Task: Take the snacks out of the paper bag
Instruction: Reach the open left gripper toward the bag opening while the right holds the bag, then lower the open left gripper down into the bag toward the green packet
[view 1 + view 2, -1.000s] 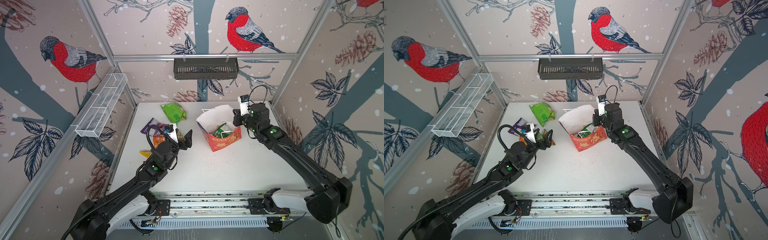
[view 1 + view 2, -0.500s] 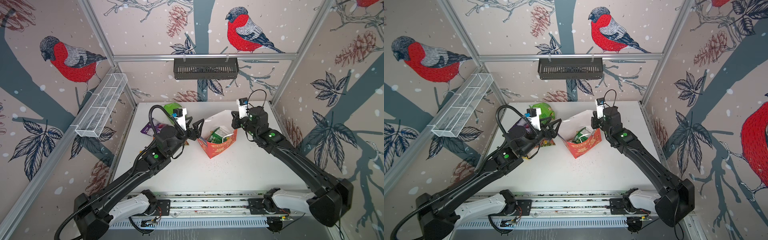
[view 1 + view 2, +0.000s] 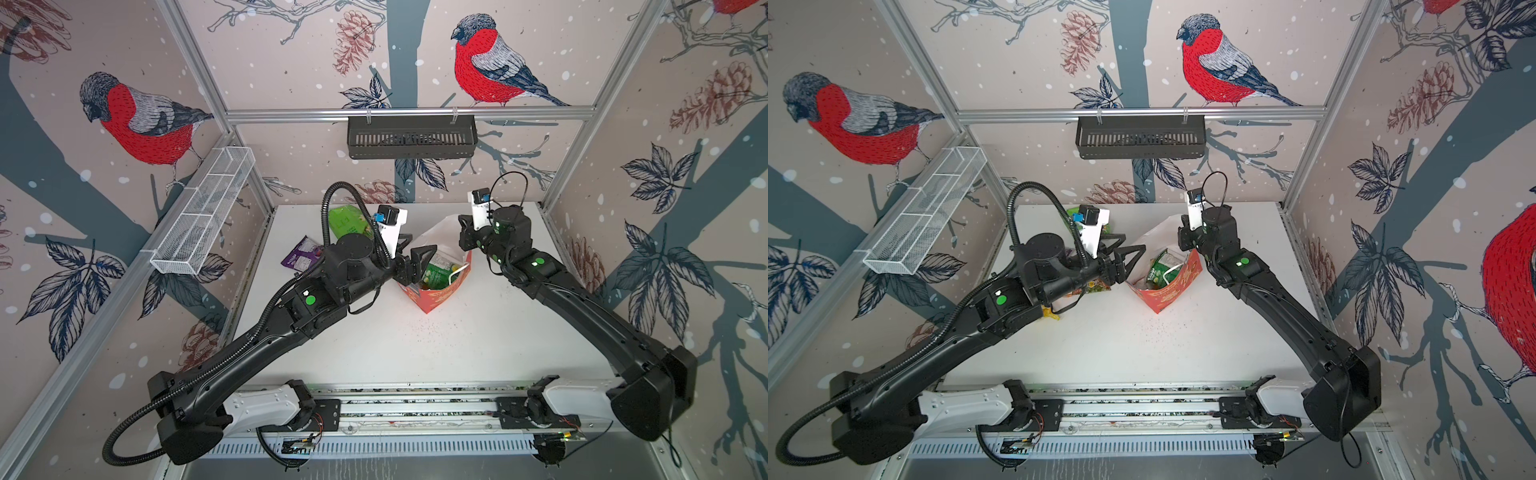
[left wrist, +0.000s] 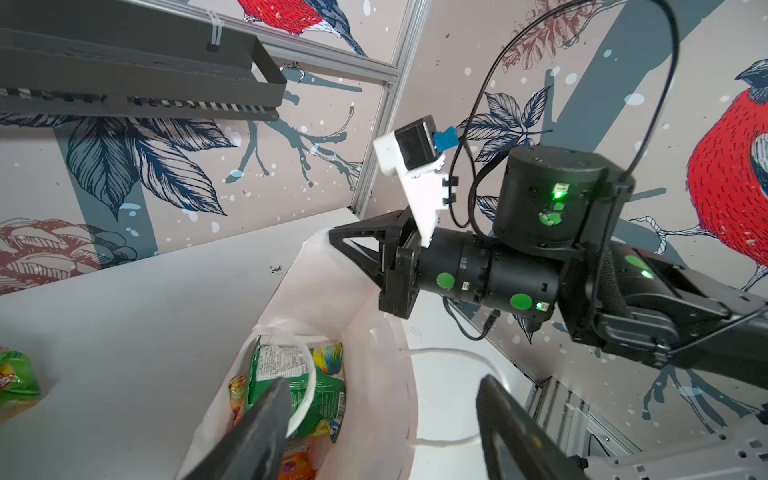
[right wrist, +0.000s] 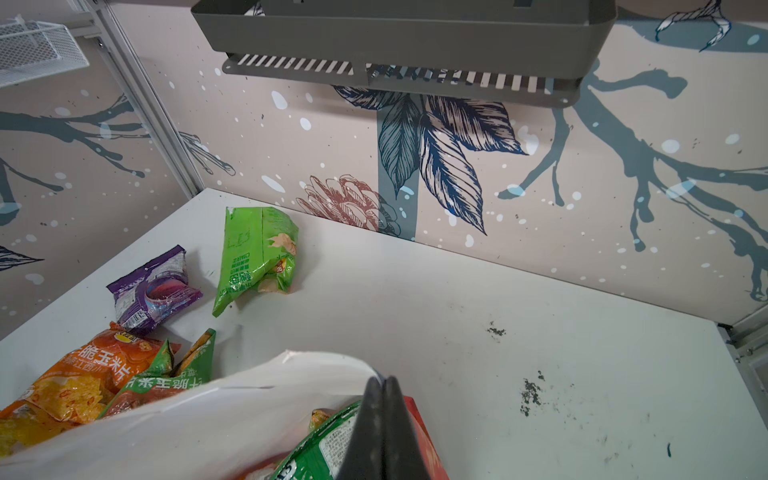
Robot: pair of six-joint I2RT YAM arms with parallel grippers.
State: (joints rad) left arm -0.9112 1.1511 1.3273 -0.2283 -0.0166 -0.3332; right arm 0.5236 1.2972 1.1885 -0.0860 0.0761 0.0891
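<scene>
Snacks point(image 4: 291, 374) lie in paper bag point(image 3: 436, 296) beneath part-open left gripper point(image 4: 382, 382); right gripper point(image 5: 383, 386) pinches it.

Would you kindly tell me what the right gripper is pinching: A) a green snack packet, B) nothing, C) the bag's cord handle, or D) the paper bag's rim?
D: the right gripper is shut on the upper rim of the paper bag.

Orange packet point(image 5: 83, 374) partly behind the paper bag point(image 5: 166, 424), partly off-frame.
</scene>
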